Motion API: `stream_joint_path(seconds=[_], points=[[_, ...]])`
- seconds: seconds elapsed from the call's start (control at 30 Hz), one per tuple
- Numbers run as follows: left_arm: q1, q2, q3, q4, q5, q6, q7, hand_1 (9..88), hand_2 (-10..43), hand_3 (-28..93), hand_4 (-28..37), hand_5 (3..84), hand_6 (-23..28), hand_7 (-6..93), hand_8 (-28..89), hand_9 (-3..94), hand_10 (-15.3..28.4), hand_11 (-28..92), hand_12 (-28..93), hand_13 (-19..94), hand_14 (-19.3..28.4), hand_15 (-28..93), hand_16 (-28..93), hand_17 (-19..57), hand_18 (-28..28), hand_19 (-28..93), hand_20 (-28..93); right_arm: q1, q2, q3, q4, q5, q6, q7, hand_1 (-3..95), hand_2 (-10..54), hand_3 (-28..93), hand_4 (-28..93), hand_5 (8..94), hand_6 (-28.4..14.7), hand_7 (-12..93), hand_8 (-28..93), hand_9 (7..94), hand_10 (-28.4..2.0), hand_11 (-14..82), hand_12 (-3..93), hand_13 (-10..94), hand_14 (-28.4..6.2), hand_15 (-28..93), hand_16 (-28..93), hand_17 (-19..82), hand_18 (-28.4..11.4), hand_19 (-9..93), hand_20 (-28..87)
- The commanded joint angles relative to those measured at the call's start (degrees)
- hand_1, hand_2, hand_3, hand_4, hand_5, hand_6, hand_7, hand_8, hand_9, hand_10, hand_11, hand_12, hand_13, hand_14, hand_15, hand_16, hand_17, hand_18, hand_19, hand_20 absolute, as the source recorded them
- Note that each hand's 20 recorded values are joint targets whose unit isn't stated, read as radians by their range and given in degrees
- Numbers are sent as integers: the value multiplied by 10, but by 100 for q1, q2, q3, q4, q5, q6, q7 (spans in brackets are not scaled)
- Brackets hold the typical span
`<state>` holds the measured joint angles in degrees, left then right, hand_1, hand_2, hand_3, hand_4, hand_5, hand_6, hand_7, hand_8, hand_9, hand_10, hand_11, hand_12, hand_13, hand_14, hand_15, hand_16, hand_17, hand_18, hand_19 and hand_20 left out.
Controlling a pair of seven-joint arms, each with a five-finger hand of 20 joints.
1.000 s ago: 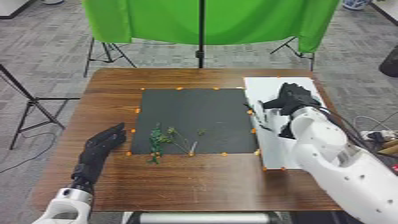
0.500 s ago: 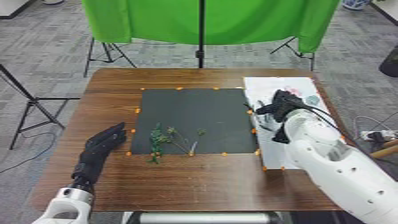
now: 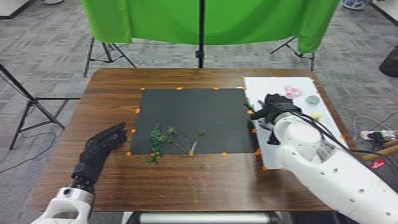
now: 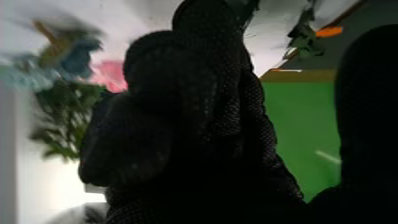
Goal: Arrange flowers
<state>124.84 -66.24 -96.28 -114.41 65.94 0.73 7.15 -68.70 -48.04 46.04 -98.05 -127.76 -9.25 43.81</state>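
Note:
In the head view, my right hand (image 3: 277,107) is over the left edge of the white board (image 3: 282,83), beside the dark mat (image 3: 185,111). Right of it lie a pink flower (image 3: 293,92), a grey-blue one (image 3: 313,100) and a yellow one (image 3: 316,116). Leafy green stems (image 3: 156,142) and thin sprigs (image 3: 180,139) rest on the mat's lower left. My left hand (image 3: 103,142) stays open left of the mat. In the right wrist view, my right hand (image 4: 191,115) is mostly closed, its thumb apart from the fingers; pink (image 4: 109,75) and blue blooms (image 4: 78,57) show beside it, blurred.
Orange markers line the mat and board edges. The brown table (image 3: 191,190) extends around them. Behind it a green cloth (image 3: 151,22) hangs on a stand (image 3: 201,52). A black tripod (image 3: 32,102) stands on the floor at the left.
My right hand has moved left across the white board to its edge near the mat, uncovering the pink, grey-blue and yellow flowers. My left hand has kept still.

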Motion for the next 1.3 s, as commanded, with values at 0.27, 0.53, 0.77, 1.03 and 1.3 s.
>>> stream_joint_path(seconds=[0.27, 0.53, 0.77, 1.03, 1.3], points=[[38, -33, 32, 40, 28, -113, -118, 295, -37, 625, -209, 415, 30, 81, -55, 393, 116, 117, 117, 304, 157, 146, 31, 37, 120, 11, 184, -40, -192, -439, 378, 63, 284, -126, 563, -95, 540, -59, 832, -25, 201, 226, 917, -111, 358, 255, 937, -35, 553, 286, 693, -88, 932, 433], [48, -46, 47, 48, 15, -105, -103, 295, -36, 624, -209, 415, 30, 82, -55, 393, 117, 116, 117, 303, 158, 147, 31, 36, 121, 14, 185, -395, 11, 163, -222, 128, 1400, -301, 553, -95, 582, -20, 829, -22, 244, 250, 922, -106, 403, 253, 937, -28, 601, 288, 700, -98, 932, 524], [30, -55, 70, 64, 25, -134, -89, 296, -36, 625, -209, 417, 32, 81, -56, 394, 116, 117, 117, 302, 159, 147, 31, 35, 122, 15, 186, -642, -12, 347, -1004, 270, 1472, -491, 549, -95, 589, 5, 831, -22, 265, 248, 923, -104, 426, 252, 937, -27, 623, 284, 711, -100, 932, 558], [13, -49, 72, 69, 45, -173, -77, 294, -36, 625, -208, 419, 37, 74, -56, 393, 117, 115, 117, 301, 160, 149, 32, 34, 123, 16, 186, -942, -445, 175, -1259, 511, 891, -411, 548, -95, 587, 14, 832, -23, 272, 245, 927, -105, 427, 248, 937, -26, 629, 281, 713, -98, 932, 565], [88, -64, 23, 45, 35, -202, -106, 293, -36, 625, -207, 420, 40, 71, -55, 392, 117, 115, 118, 299, 160, 148, 32, 33, 124, 18, 186, -1365, -754, 266, -1301, 613, 641, -288, 552, -95, 580, 16, 834, -24, 272, 243, 928, -105, 424, 247, 937, -26, 628, 277, 714, -95, 932, 558]])
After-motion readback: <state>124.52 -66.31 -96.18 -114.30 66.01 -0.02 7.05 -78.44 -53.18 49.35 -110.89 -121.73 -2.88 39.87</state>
